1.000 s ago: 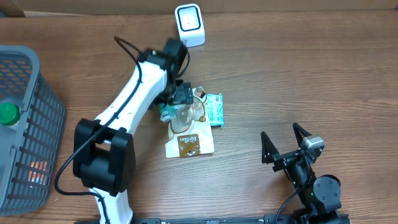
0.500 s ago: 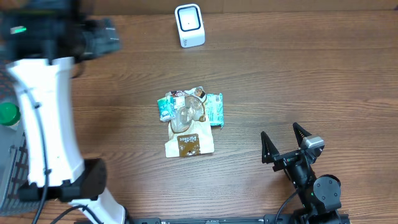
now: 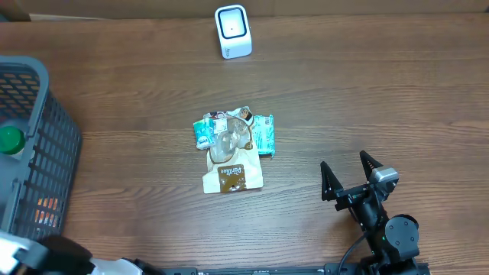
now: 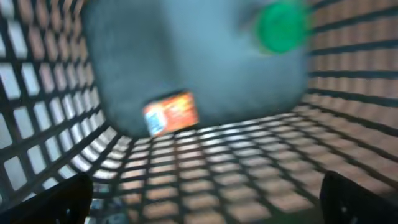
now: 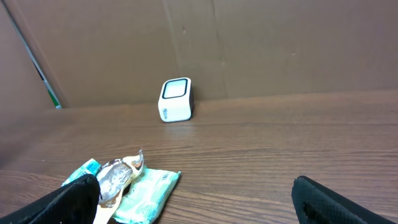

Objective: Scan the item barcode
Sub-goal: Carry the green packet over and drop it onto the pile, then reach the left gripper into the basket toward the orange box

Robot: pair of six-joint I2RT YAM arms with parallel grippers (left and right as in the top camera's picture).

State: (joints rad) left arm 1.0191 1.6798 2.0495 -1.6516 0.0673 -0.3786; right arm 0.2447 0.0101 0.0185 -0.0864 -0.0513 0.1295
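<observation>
A pile of snack packets (image 3: 233, 149) lies at the table's middle: teal wrappers, a clear one, a brown-and-white pouch. It shows in the right wrist view too, as packets (image 5: 134, 186) at the lower left. The white barcode scanner (image 3: 233, 30) stands at the far edge, also seen as the scanner (image 5: 176, 99). My left gripper (image 4: 208, 186) is open and empty, looking blurred into the grey basket (image 4: 348, 93) at an orange packet (image 4: 171, 113) and a green cap (image 4: 283, 26). My right gripper (image 3: 353, 177) is open and empty, right of the pile.
The grey mesh basket (image 3: 34, 160) fills the left edge, with a green-capped thing (image 3: 10, 140) and something orange (image 3: 47, 205) inside. Only a sliver of the left arm (image 3: 46, 256) shows at the bottom left. A brown cardboard wall (image 5: 261, 43) backs the table.
The left arm has lifted off the packet pile, swung left and dropped almost out of the overhead view, its camera now facing into the basket. The pile and right arm have not moved.
</observation>
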